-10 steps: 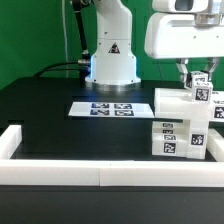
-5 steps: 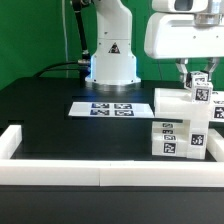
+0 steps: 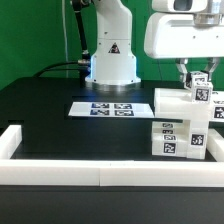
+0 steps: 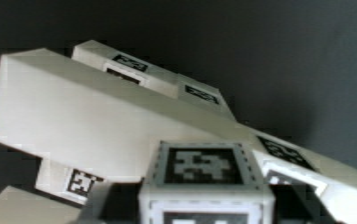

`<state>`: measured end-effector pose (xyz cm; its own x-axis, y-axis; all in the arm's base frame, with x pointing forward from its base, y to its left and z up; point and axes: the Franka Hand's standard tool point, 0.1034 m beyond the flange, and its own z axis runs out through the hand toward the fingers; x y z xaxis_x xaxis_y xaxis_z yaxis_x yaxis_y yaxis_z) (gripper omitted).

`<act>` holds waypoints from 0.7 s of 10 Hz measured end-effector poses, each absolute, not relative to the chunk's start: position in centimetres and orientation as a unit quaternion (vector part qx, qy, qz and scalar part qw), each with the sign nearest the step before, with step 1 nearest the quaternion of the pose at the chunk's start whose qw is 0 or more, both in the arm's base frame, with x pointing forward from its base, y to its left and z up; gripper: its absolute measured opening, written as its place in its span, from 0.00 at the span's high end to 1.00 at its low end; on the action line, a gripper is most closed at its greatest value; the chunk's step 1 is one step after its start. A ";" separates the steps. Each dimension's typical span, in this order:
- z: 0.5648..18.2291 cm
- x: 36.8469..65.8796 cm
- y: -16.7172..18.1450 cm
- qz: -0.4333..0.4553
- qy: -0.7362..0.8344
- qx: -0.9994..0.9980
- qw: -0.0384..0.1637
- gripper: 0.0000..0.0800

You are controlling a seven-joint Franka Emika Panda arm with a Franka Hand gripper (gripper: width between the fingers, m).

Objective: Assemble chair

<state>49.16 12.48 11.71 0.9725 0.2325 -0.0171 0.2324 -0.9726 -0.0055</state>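
The partly built chair [image 3: 184, 122] stands at the exterior view's right as stacked white blocks with black-and-white tags. Directly above its upper block, my gripper [image 3: 197, 76] is shut on a small white tagged piece [image 3: 202, 88], which rests on or just over the top of the stack; contact cannot be judged. In the wrist view the same small tagged piece [image 4: 205, 172] sits between the jaws of my gripper [image 4: 207, 205], with the long white chair body [image 4: 95, 105] and its row of tags beneath it.
The marker board [image 3: 108, 107] lies flat on the black table in front of the robot base [image 3: 112, 58]. Long white border rails [image 3: 95, 172] run along the table's front edge and turn back at the exterior view's left corner [image 3: 10, 142].
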 end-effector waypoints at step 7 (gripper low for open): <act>11.7 49.1 12.6 0.010 0.136 -0.991 0.000 0.64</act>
<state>49.12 12.61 11.69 0.9630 -0.2687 -0.0189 -0.2687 -0.9632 0.0019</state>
